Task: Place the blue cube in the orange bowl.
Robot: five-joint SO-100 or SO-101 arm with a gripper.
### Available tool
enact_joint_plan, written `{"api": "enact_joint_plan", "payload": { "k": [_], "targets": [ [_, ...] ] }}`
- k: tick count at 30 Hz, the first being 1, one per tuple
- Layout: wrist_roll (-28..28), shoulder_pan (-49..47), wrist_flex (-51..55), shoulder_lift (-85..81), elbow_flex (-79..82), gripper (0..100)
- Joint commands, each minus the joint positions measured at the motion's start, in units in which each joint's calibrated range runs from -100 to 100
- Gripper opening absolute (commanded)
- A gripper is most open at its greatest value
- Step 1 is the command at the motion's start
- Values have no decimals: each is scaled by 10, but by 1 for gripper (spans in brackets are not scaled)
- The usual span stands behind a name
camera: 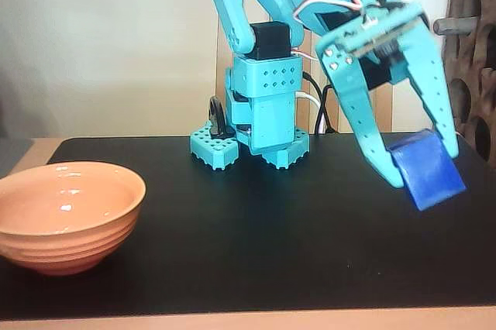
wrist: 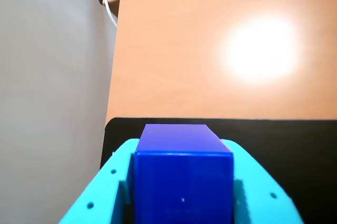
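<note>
The blue cube (camera: pixel 428 170) is held tilted between my turquoise fingers at the right of the fixed view, lifted above the black mat (camera: pixel 271 245). My gripper (camera: pixel 422 167) is shut on it. In the wrist view the cube (wrist: pixel 181 176) fills the lower middle, clamped between both fingers (wrist: pixel 102 192). The orange bowl (camera: pixel 66 214) stands empty at the mat's front left in the fixed view, far from the gripper. It is out of the wrist view.
The arm's turquoise base (camera: pixel 252 132) stands at the back middle of the mat. A dark perforated panel (camera: pixel 473 51) stands at the far right. In the wrist view a wooden tabletop (wrist: pixel 221 50) lies beyond the mat's edge, with a grey floor (wrist: pixel 52 77) on the left.
</note>
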Motion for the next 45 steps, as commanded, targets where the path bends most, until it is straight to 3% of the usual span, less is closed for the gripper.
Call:
{"api": "enact_joint_plan", "payload": {
  "k": [1,12,30,45],
  "targets": [
    [32,67,-19,-64,-49,9],
    [109,292,-9,-123,-48,9],
    [129,496,187,-278,-38,9],
    [142,661,184,-285,33,9]
  ]
}}
